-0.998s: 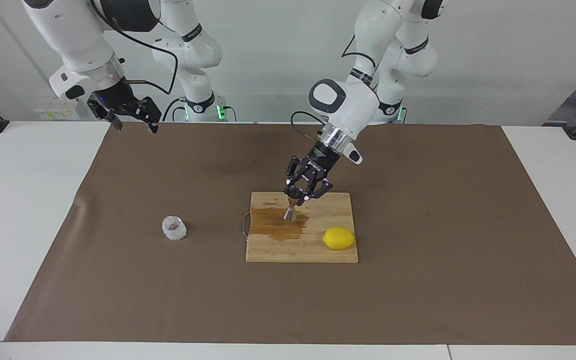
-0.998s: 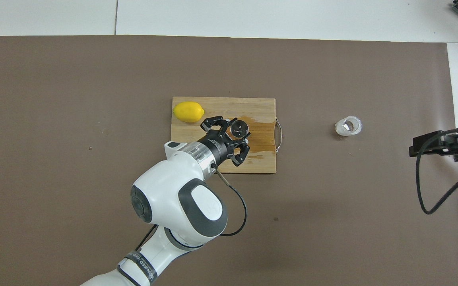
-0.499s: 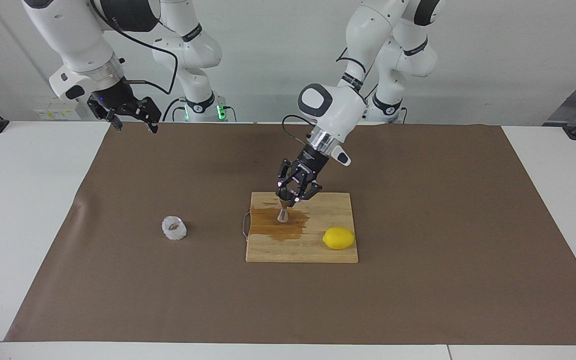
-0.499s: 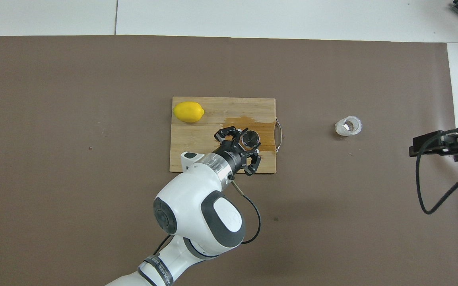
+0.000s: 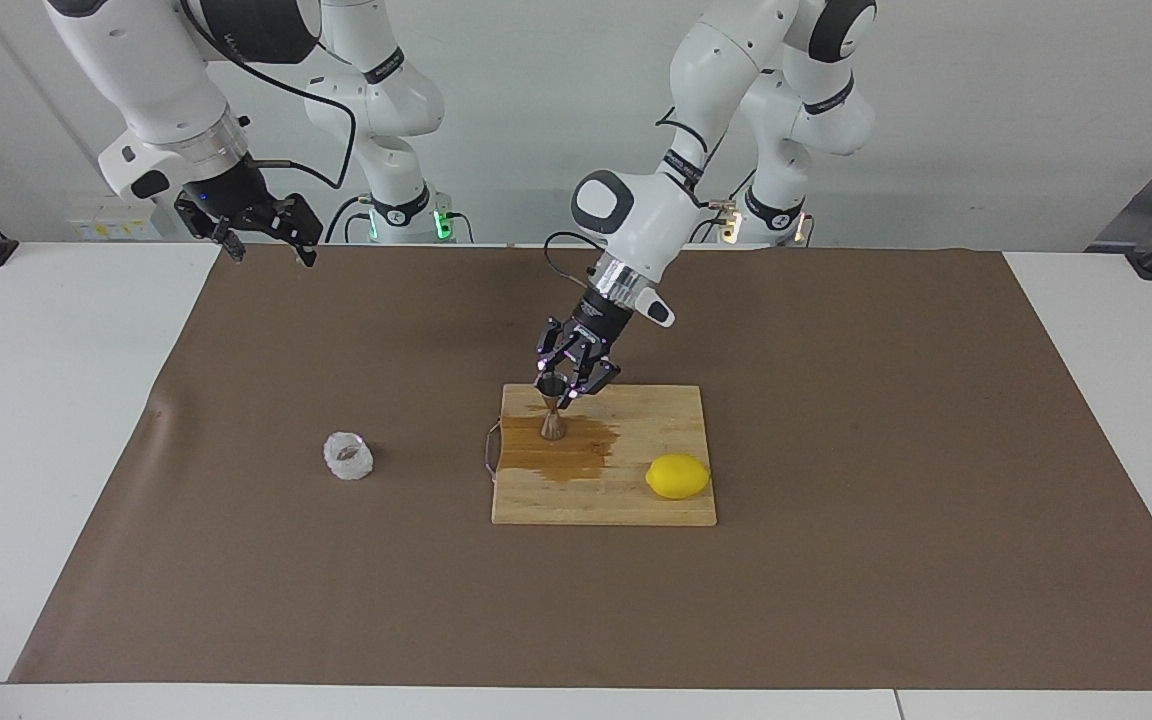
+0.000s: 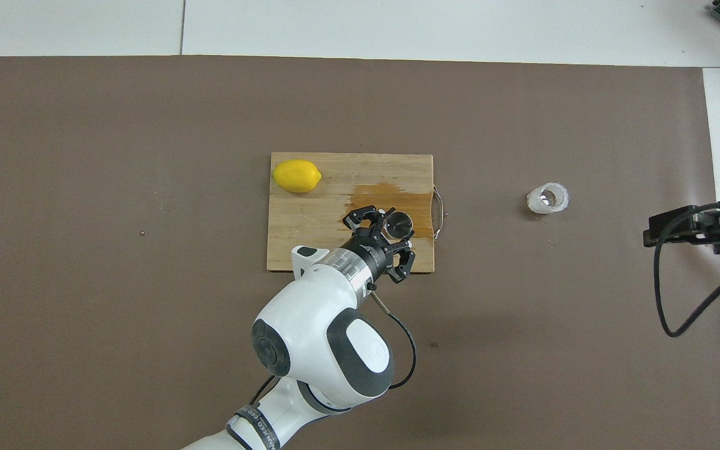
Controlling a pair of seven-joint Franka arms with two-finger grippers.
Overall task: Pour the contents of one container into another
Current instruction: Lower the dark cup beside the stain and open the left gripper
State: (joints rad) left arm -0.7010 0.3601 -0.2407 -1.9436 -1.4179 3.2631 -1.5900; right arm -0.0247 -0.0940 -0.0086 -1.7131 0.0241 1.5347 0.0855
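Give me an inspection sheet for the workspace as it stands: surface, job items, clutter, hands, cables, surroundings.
Surface: brown mat on a white table; wet brown spill on the wooden cutting board.
Job's things: steel jigger upright over the spill; faceted glass cup on the mat toward the right arm's end.
Clutter: lemon on the board.
Hands: left hand shut on the jigger's upper cone; right hand open, waiting over the mat's edge.
Cables: black cable on the right arm; one loops at the left wrist.
Surroundings: white wall.

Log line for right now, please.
left pincer: shut on jigger, over cutting board | right pincer: open, waiting | glass cup: on mat, untouched
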